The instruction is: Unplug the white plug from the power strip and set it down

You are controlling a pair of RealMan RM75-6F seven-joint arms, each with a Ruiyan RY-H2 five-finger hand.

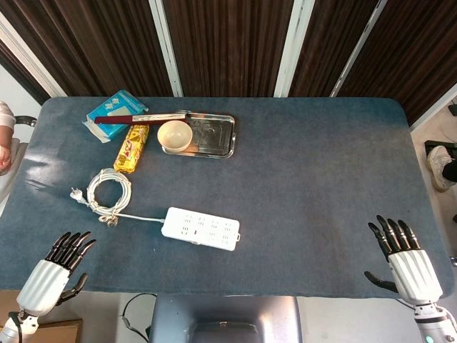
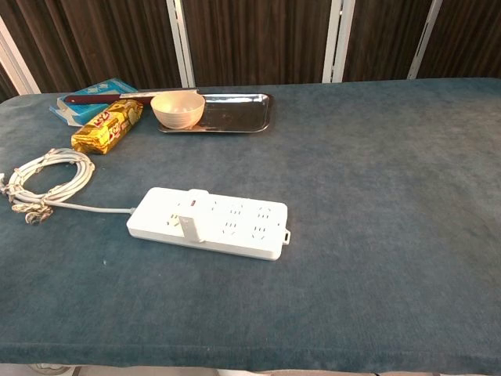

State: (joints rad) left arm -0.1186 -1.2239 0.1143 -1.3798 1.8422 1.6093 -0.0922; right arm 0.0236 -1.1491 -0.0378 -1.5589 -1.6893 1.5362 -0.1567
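Observation:
A white power strip lies on the blue-grey table near its front edge, left of centre. A small white plug stands upright in a socket near the strip's left end. The strip's own cord runs left to a white coil. My left hand hovers at the table's front left corner, fingers spread, holding nothing. My right hand hovers at the front right, fingers spread and empty. Neither hand shows in the chest view.
At the back left stand a metal tray, a cream bowl, a yellow snack packet, a blue box and a knife with a dark red handle.

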